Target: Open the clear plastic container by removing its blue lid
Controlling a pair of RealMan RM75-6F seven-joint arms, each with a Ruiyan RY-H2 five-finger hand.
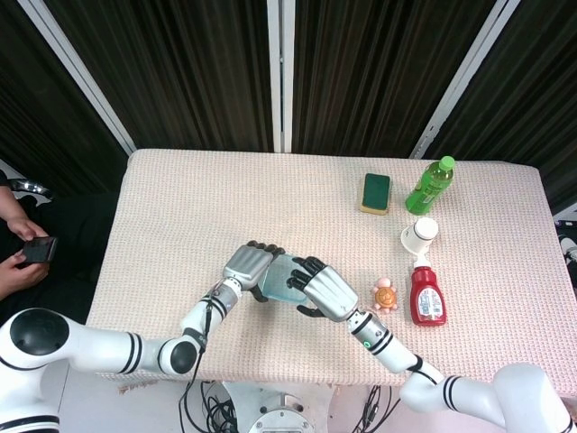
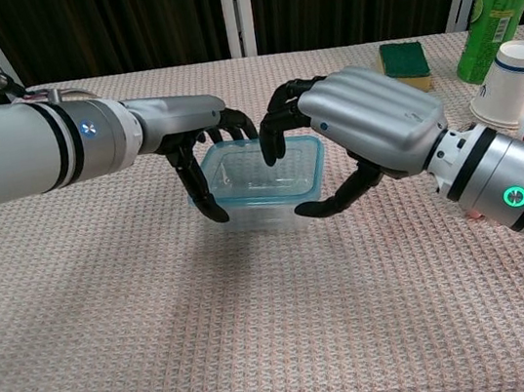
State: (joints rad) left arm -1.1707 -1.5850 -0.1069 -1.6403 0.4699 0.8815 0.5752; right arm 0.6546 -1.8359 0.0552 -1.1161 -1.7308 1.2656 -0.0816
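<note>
The clear plastic container (image 2: 259,188) with its blue lid (image 2: 243,199) sits on the table near the front middle; in the head view the container (image 1: 275,280) shows between the two hands. My left hand (image 2: 196,137) (image 1: 248,266) holds its left end, thumb on the near side and fingers over the far edge. My right hand (image 2: 369,121) (image 1: 326,290) arches over the right end. Its fingers curl down onto the lid's far edge and its thumb sits under the near right corner. The right hand hides the lid's right part in the head view.
On the right stand a green bottle (image 1: 430,185), a green sponge (image 1: 376,193), a paper cup (image 1: 420,234), a red ketchup bottle (image 1: 426,298) and a small turtle toy (image 1: 385,294). A person with a phone (image 1: 22,248) sits beyond the left table edge.
</note>
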